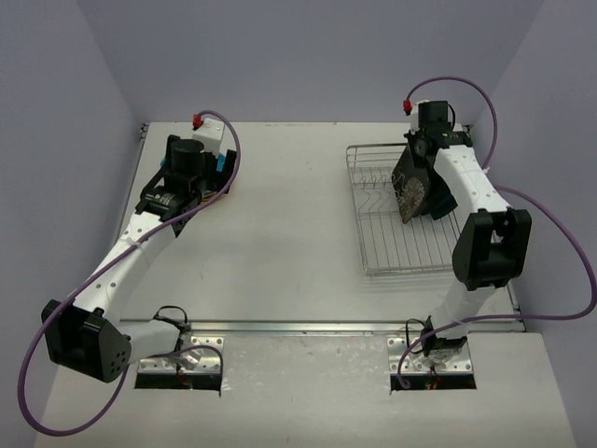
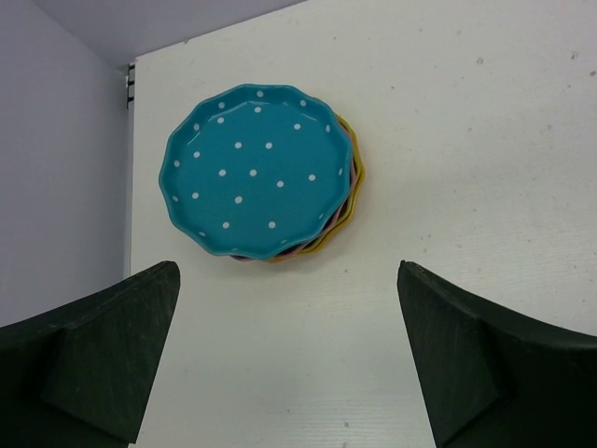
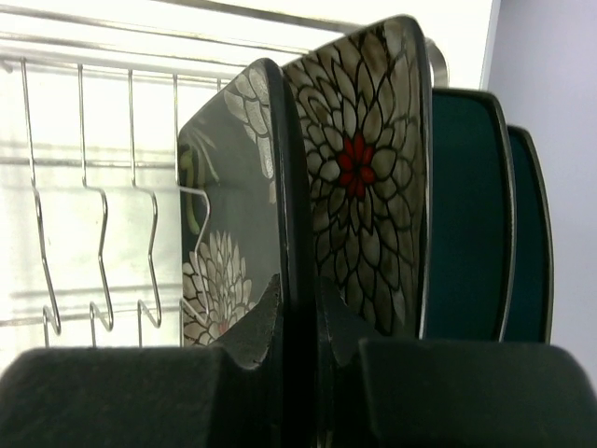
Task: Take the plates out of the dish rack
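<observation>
A stack of round scalloped dotted plates, blue on top (image 2: 250, 170) with yellow and pink rims below, lies on the table at the far left. My left gripper (image 2: 289, 359) hangs open and empty above and just short of it; in the top view the gripper (image 1: 207, 173) hides most of the stack. My right gripper (image 3: 303, 313) is shut on the rim of a black floral plate (image 3: 229, 187) standing in the dish rack (image 1: 396, 245). A second floral plate (image 3: 359, 168) and two dark teal plates (image 3: 466, 215) stand right behind it.
The rack's wire dividers (image 3: 93, 233) left of the held plate hold nothing. The rack stands at the table's far right, close to the right wall. The left plate stack lies near the table's back left corner and left wall.
</observation>
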Controlling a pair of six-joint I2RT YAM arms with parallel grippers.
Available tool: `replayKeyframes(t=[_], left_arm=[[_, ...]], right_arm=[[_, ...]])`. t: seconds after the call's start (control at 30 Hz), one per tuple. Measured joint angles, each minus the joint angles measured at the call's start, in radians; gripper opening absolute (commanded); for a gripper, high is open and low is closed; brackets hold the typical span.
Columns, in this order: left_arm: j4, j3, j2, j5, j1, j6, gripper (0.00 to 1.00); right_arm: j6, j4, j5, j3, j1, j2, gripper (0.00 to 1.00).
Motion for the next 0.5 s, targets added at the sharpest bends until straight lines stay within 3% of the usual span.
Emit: replayKeyframes(t=[0.23, 0.5], left_arm=[[-0.004, 0.029, 0.016, 0.022, 0.0, -0.02, 1.0], [-0.017, 0.045, 0.031, 0.032, 0.0, -0.031, 1.0]], right_arm=[[0.002, -0.108, -0.008, 0.051, -0.002, -0.032, 0.0], [-0.013, -0.1, -0.004, 0.055, 0.015, -0.17, 0.0]])
